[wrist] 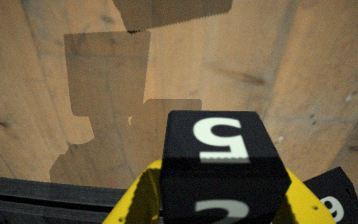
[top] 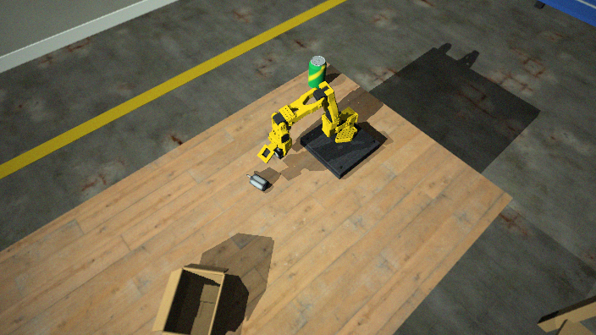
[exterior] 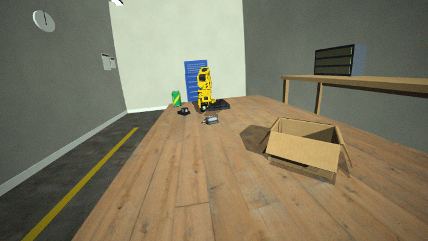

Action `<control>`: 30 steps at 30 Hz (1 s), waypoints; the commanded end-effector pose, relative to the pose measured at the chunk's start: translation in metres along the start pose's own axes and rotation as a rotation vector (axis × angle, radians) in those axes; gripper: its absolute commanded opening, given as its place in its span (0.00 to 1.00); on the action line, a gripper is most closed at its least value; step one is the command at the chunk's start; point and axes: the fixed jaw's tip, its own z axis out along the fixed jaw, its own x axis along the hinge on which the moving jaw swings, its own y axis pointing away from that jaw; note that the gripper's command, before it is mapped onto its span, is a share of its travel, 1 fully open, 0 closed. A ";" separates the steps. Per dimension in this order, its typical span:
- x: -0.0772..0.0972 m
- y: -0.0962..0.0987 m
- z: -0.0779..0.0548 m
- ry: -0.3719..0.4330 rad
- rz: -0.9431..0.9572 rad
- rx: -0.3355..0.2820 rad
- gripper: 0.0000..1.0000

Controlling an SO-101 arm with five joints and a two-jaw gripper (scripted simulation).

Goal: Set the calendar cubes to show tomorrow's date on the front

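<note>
My gripper (top: 270,152) is shut on a black date cube (wrist: 222,160) and holds it a little above the wooden table. In the wrist view the cube's upper face shows a white 5, upside down, and the face toward the camera shows part of a 2. The cube also shows in the exterior view (exterior: 203,107) with a 5 toward that camera. The black calendar tray (exterior: 183,113) stands on the table to the left of the arm with the other cube in it. A corner of that black cube (wrist: 336,200) with a rounded digit shows at the wrist view's lower right.
A small grey motor (top: 258,181) lies on the table just in front of the gripper. A green can (top: 317,71) stands behind the arm near the table edge. An open cardboard box (top: 197,300) sits far off. The arm's black base plate (top: 340,146) lies beside the arm.
</note>
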 end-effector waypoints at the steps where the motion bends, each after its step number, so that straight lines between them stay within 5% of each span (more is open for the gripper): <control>1: -0.003 0.002 -0.005 -0.030 -0.001 0.007 0.00; 22: -0.010 -0.002 0.001 -0.373 0.105 0.072 0.00; 30: -0.010 -0.002 0.001 -0.407 0.115 0.077 0.00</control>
